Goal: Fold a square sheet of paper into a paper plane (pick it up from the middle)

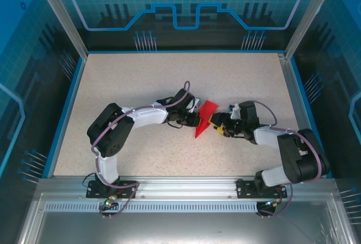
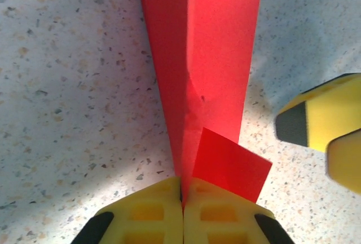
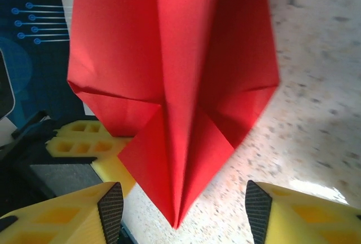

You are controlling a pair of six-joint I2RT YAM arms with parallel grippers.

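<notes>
Firmly, the left claw (image 2: 183,202) pinches the paper plane (image 2: 220,58); the right claw (image 3: 183,210) stands spread.

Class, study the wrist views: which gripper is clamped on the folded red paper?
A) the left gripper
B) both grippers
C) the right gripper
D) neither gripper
A: the left gripper has its yellow fingers closed on the edge of the folded red paper, while the right gripper has its fingers apart either side of the tip, not touching it.
</notes>
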